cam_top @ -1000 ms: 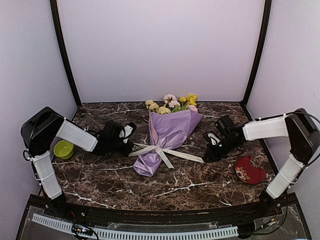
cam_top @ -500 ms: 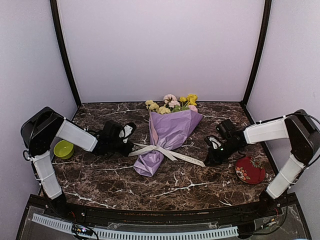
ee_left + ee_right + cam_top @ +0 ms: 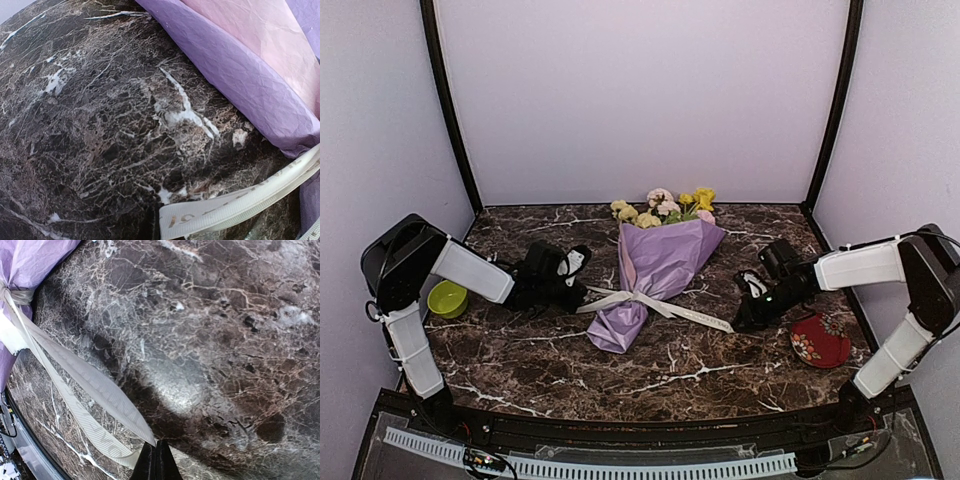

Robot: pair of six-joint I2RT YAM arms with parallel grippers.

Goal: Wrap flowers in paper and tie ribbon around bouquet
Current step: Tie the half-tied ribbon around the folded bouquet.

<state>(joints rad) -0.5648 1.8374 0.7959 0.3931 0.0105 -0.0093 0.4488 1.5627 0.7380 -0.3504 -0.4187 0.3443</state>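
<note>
At mid-table the bouquet [image 3: 655, 262] lies flat, with the flowers [image 3: 665, 207] toward the back wall and the pinched foot of the paper [image 3: 612, 332] toward the arms, leaning slightly left. Across its narrow neck the ribbon [image 3: 642, 297] is knotted, its tails running out sideways. On the right, the right gripper [image 3: 739, 321], jaws closed, pinches the tip of the right tail; any pull runs outward toward the red plate [image 3: 820, 340], over bare table [image 3: 700, 372]. Opposite, the left gripper [image 3: 579, 290], jaws closed, pinches the tip of the left tail, the green bowl [image 3: 447, 298] behind it.
</note>
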